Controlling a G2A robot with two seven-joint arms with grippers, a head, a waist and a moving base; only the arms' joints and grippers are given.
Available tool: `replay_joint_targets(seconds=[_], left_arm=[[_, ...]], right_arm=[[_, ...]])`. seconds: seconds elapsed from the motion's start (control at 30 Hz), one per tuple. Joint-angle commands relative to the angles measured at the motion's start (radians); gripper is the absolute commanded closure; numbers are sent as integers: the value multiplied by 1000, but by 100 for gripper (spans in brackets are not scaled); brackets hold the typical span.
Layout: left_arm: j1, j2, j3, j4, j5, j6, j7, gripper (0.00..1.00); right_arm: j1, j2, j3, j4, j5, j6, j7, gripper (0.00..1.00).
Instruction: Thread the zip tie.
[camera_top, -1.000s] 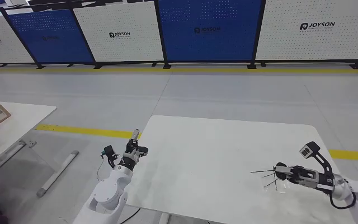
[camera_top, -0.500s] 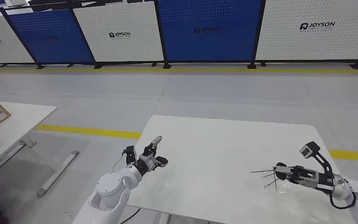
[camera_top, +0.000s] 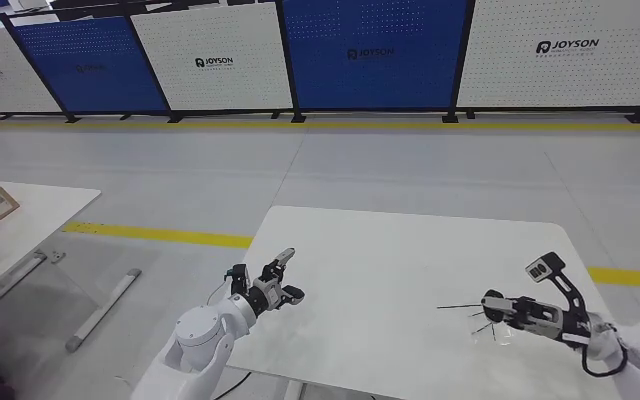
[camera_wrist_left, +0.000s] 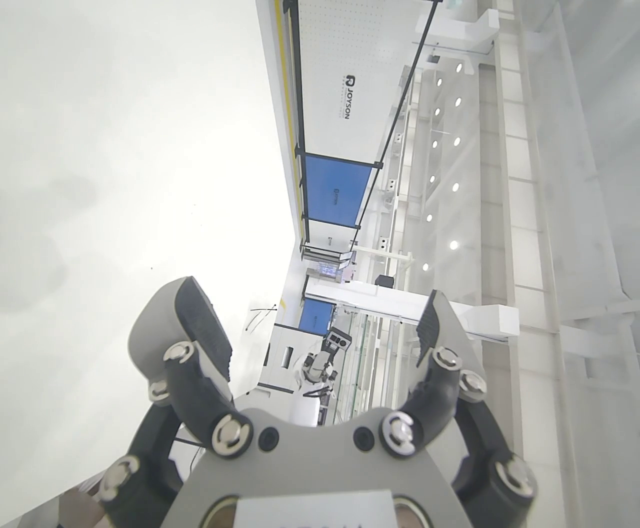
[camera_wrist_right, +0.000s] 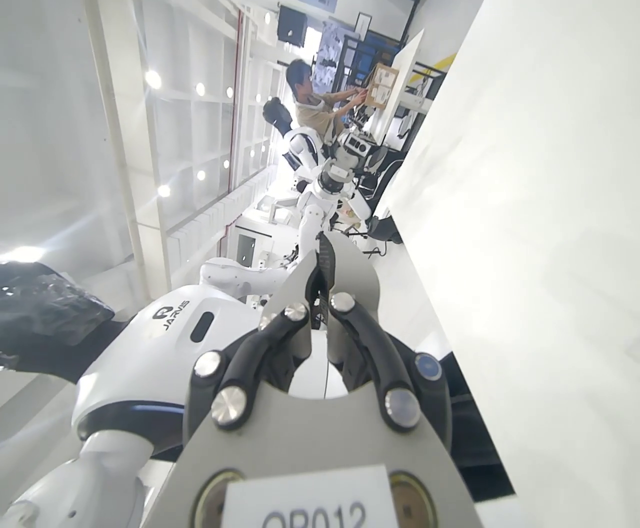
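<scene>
On the white table (camera_top: 400, 250), my right gripper (camera_top: 487, 304) sits near the right front corner, shut on a thin black zip tie (camera_top: 458, 306) that sticks out toward the table's middle. A few more loose zip ties (camera_top: 484, 326) lie just beside it. In the right wrist view the right gripper (camera_wrist_right: 320, 252) has its fingers pressed together. My left gripper (camera_top: 291, 275) hovers over the table's left front part, open and holding nothing. The left wrist view shows the left gripper (camera_wrist_left: 315, 300) spread wide, with the zip ties (camera_wrist_left: 261, 316) far off across the table.
The table's front edge is close to both arms. Another white table (camera_top: 40, 205) stands off to the left. Blue and white perforated panels (camera_top: 370, 50) line the back of the room.
My left gripper has swung from the table's left edge to over the tabletop. My right gripper has slid slightly toward the middle, carrying the zip tie with it.
</scene>
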Motion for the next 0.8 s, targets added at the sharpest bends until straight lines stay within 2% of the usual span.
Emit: replay_joint_targets(seconds=[0.0,0.07,0.47,0.57,0.63,0.77], left_arm=[[0,0,0,0,0,0,0,0],[0,0,0,0,0,0,0,0],[0,0,0,0,0,0,0,0],[0,0,0,0,0,0,0,0],[0,0,0,0,0,0,0,0],[0,0,0,0,0,0,0,0]], right_arm=[[6,-14,-40,-14,-8,9,-14,100],[31,-30,-83,-9,-33,43,-37,100],[31,-30,-83,-9,-33,43,-37,100],[25,-34,-82,-37,-38,52,-96,100],[27,-40,-73,-59,1,60,-130,100],[50,-53,-69,-116,6,73,-221,100]])
